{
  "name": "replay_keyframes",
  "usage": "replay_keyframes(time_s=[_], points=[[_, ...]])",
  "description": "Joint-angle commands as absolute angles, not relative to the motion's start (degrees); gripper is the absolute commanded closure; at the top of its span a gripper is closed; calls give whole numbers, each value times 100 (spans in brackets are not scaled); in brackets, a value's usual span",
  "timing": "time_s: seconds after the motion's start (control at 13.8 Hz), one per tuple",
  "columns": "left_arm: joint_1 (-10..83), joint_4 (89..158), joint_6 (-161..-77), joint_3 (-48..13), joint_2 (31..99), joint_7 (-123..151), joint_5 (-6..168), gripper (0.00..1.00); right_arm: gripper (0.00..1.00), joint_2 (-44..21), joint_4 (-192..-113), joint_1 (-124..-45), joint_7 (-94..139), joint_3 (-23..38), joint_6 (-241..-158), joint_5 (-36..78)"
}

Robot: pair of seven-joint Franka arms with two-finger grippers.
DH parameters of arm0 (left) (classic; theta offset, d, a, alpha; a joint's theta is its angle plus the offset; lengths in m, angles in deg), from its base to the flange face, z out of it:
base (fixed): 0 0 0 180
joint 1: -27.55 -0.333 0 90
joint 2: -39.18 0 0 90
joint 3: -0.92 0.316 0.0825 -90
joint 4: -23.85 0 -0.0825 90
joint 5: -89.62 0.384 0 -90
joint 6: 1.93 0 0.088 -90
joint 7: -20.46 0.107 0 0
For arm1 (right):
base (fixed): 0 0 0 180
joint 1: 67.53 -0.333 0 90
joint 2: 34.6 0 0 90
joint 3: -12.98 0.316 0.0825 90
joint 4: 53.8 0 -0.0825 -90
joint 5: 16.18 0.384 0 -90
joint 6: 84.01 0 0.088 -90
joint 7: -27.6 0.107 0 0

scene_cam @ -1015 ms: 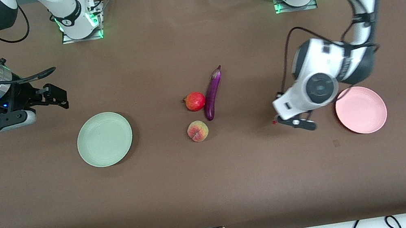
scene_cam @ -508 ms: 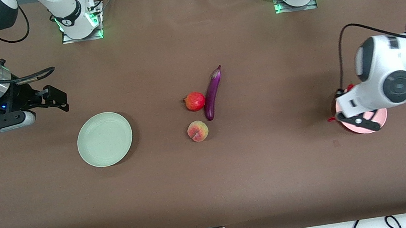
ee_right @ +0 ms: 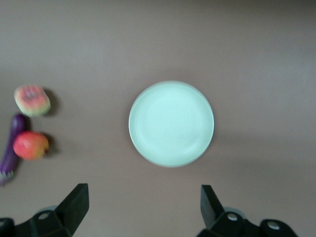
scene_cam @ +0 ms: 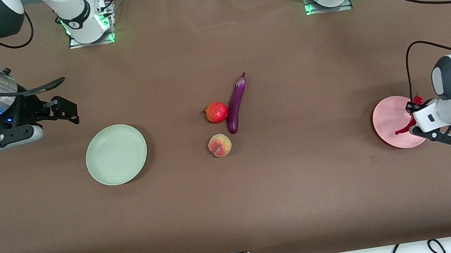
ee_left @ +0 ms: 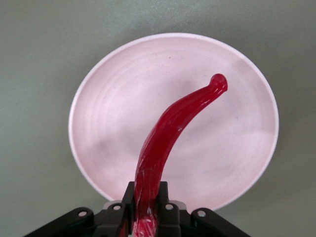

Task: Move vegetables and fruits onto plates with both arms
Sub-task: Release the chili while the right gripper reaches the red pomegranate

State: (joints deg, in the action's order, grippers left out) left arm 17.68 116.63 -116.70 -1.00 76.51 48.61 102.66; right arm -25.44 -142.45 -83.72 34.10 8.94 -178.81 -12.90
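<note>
My left gripper (scene_cam: pixel 413 121) is shut on the red chili pepper (ee_left: pixel 170 133) and holds it over the pink plate (scene_cam: pixel 390 119); the plate (ee_left: pixel 118 98) fills the left wrist view. My right gripper (scene_cam: pixel 67 111) is open and empty, up in the air beside the pale green plate (scene_cam: pixel 116 154), which shows in the right wrist view (ee_right: pixel 171 123). The purple eggplant (scene_cam: pixel 235 103), the red pomegranate (scene_cam: pixel 216 112) and the peach (scene_cam: pixel 219 145) lie together mid-table.
The brown table cover (scene_cam: pixel 237 197) spreads between the two plates. The arm bases (scene_cam: pixel 86 21) stand along the table's edge farthest from the front camera. Cables hang along the edge nearest it.
My left arm has swung with the chili from mid-table toward its own end and now holds it over the pink plate. My right arm has barely moved.
</note>
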Motion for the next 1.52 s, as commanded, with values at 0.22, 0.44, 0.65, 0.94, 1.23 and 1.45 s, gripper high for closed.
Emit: replay_keyframes(time_s=[0.22, 0.44, 0.65, 0.94, 1.23, 1.45], points=[[1789, 11561, -11619, -181, 7592, 5271, 10412, 0, 0, -1827, -14222, -9054, 4233, 937, -17953, -837], [1824, 11561, -11531, -216, 7530, 5254, 10412, 0, 0, -1178, -14213, -10020, 5515, 937, -18944, -828], [1850, 11473, -11024, -382, 7224, 5202, 10334, 0, 0, -317, -14178, -10934, 7080, 937, -20236, -871], [1841, 10641, -9435, -691, 6863, 5183, 10115, 0, 0, 354, -14046, -11552, 7884, 920, -21066, -933], [1955, 9296, -7738, -778, 6765, 5148, 9893, 0, 0, 556, -14055, -11587, 7885, 920, -21232, -1011], [1982, 8547, -7095, -805, 6765, 5183, 9885, 0, 0, 574, -14063, -11640, 7867, 893, -21225, -1381]])
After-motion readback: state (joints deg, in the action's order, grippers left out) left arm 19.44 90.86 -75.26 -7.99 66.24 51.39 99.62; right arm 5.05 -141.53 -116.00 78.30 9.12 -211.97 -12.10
